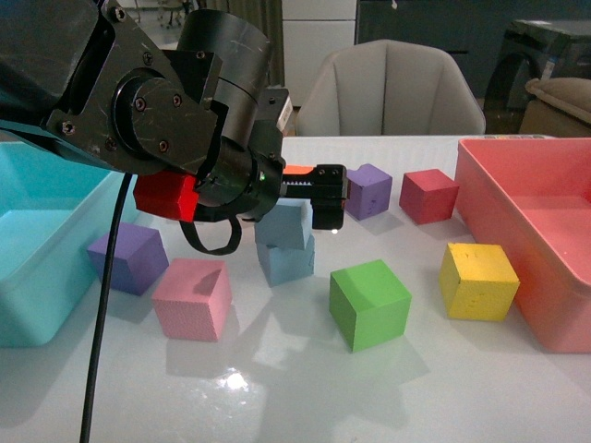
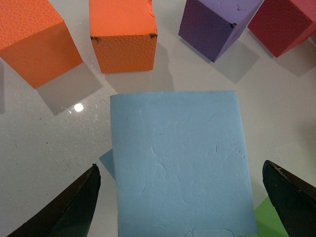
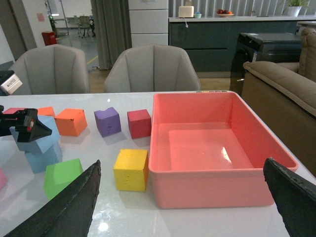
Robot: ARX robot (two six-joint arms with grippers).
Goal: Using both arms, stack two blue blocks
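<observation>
Directly below left end effector (image 2: 180, 197): stacked blue blocks (image 2: 177, 163)

Bulky black left arm (image 1: 175, 101), built of round drum-like joints and a flat plate studded with small screws. Red-orange block (image 1: 166, 196) at the wrist, a tiny green light beside it, an orange block on the table behind the dark left gripper (image 1: 328, 205). Thin black cable (image 1: 106, 305) hanging down, a short black loop under the wrist. Dark tapered fingertips (image 3: 64, 207) in the right wrist view.
</observation>
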